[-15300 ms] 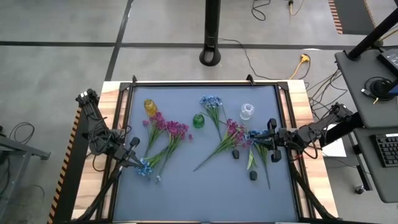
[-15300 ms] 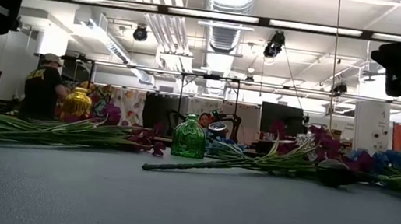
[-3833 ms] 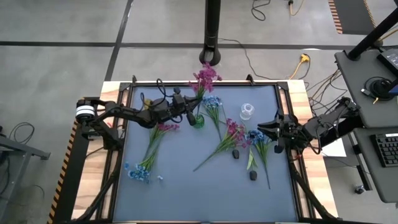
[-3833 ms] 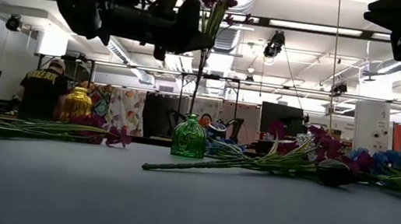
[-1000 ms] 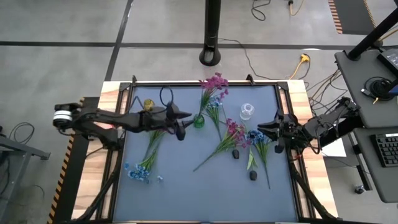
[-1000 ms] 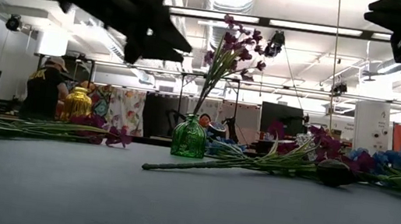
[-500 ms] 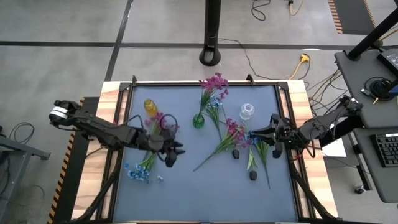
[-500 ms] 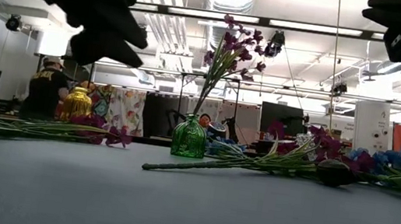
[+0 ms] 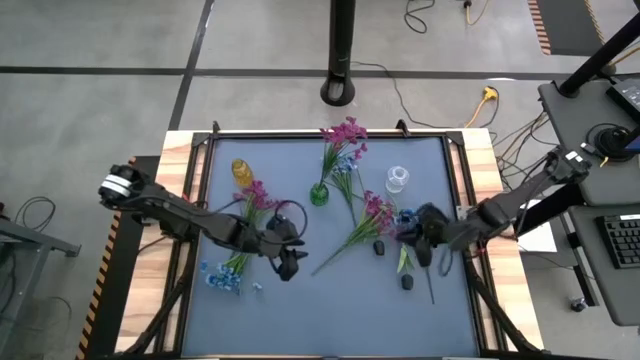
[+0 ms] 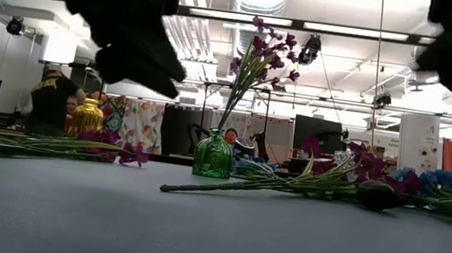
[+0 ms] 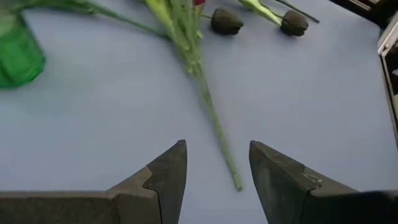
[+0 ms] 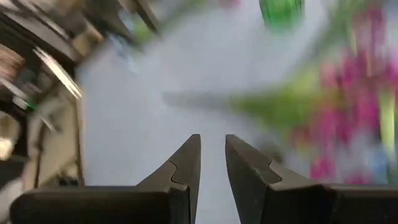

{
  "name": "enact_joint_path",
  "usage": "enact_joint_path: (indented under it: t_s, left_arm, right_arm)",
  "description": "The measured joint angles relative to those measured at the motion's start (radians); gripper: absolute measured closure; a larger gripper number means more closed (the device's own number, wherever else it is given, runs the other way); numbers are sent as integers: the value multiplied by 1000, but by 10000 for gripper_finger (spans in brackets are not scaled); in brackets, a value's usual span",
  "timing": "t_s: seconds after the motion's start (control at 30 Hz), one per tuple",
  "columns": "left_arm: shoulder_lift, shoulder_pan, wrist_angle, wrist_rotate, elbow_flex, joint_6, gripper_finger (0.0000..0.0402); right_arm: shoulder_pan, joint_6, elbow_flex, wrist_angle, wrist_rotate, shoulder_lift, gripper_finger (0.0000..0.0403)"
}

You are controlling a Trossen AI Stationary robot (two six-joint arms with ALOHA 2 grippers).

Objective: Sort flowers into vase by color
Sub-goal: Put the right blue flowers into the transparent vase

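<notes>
A magenta sprig (image 9: 343,133) stands with its stem in the green vase (image 9: 319,194). On the mat lie another magenta sprig (image 9: 368,218) with its long stem (image 11: 211,118), blue clusters (image 9: 408,216), two dark buds (image 11: 226,21) and, at the left, a magenta sprig (image 9: 254,196) and a blue one (image 9: 222,275). My left gripper (image 9: 290,264) hangs open above the mat, near the free end of the long stem. My right gripper (image 9: 420,240) hovers over the flowers at the right, its fingers (image 12: 186,163) a narrow gap apart with nothing between them.
A yellow vase (image 9: 241,171) stands at the back left and a clear vase (image 9: 397,179) at the back right. A blue sprig (image 9: 345,165) lies beside the green vase. Bare mat (image 9: 340,310) stretches along the near edge. A person (image 10: 50,102) stands in the room beyond the table.
My left gripper has swung away from the green vase toward the near edge and come lower, ending near the long stem's free end. My right gripper has moved toward the table's left, over the flowers at the right, and rolled. The sprig in the green vase has kept still.
</notes>
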Motion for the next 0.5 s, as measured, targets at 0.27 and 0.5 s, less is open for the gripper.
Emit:
enact_joint_path:
  t_s: [0.27, 0.5]
  left_arm:
    - [20, -28, -291, -9, 161, 56, 244]
    - [18, -89, -453, -47, 215, 57, 244]
  right_arm:
    - [7, 363, 151, -381, -271, 229, 335]
    - [21, 493, 227, -622, -399, 385, 333]
